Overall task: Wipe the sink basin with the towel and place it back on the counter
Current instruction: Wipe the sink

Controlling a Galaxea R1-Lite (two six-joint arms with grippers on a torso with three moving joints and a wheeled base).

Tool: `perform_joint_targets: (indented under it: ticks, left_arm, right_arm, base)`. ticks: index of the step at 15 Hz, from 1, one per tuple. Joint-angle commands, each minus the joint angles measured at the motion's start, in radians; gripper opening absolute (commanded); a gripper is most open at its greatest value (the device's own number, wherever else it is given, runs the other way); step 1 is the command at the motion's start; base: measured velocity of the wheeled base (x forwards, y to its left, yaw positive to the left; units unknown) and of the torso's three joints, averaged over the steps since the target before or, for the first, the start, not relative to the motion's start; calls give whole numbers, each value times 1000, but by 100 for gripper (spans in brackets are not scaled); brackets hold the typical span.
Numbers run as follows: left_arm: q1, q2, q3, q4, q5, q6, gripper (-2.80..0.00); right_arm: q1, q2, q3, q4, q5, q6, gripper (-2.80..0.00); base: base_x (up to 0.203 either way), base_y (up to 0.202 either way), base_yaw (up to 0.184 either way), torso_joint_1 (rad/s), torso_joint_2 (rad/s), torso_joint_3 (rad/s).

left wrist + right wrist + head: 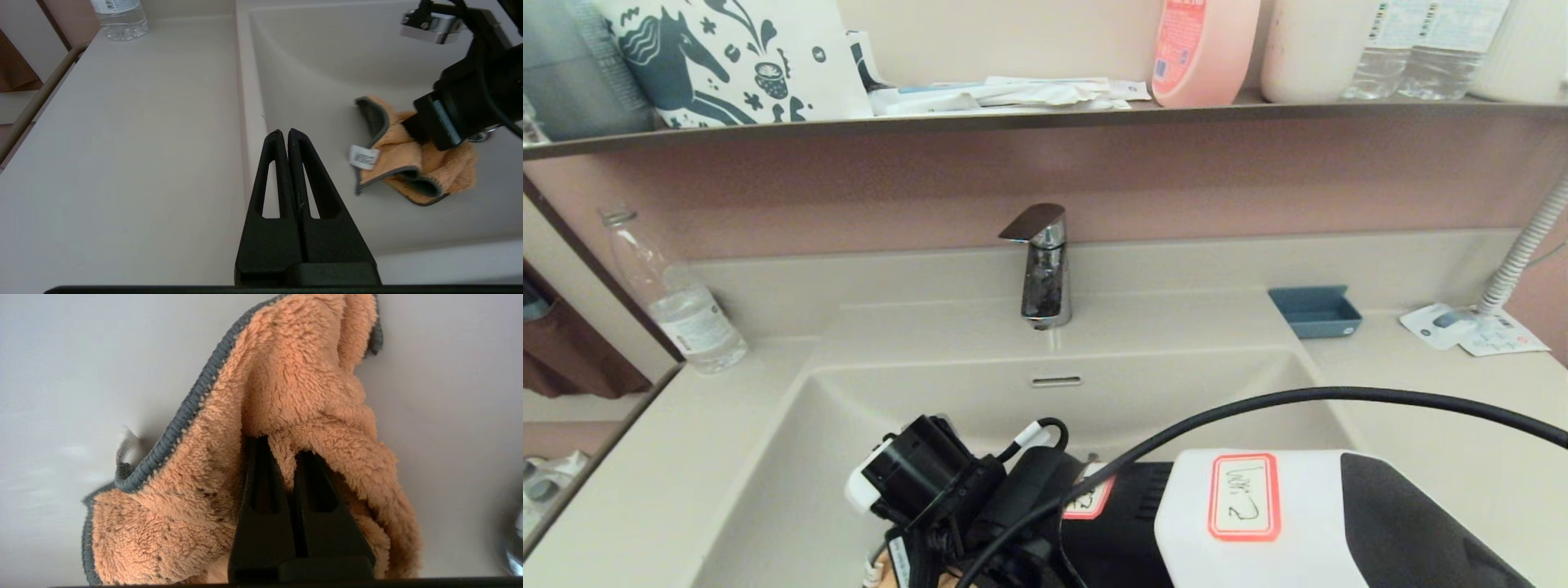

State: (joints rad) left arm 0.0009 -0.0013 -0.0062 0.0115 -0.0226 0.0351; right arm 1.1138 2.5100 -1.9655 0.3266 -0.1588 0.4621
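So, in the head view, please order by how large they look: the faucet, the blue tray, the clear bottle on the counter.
1. clear bottle, largest.
2. faucet.
3. blue tray, smallest.
Bottle looks clearly larger than faucet, so their order is sure; all three stand at similar depth.

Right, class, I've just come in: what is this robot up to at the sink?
The right gripper is shut on the orange towel, pressing it to the floor of the sink basin near the drain, so wiping is under way. The left gripper hangs shut and empty over the basin's edge by the counter.
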Motion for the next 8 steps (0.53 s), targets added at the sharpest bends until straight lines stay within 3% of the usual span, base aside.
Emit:
perform_joint_targets:
  ticks: [1,5,8]
  left_arm:
    - [1,1,0,0,0,0,-280]
    - [1,1,0,-1,0,0,-280]
    - [1,1,0,1,0,0,-280]
  right_arm:
    - [17,3,-2,-31,3,-14,-280]
    - [18,-11,-3,-114,-2,-28,-280]
    - [-8,-70,8,-72,-18,-38,-280]
  base:
    - [0,0,0,0,0,0]
    - [0,0,0,0,0,0]
    - [0,0,0,0,0,0]
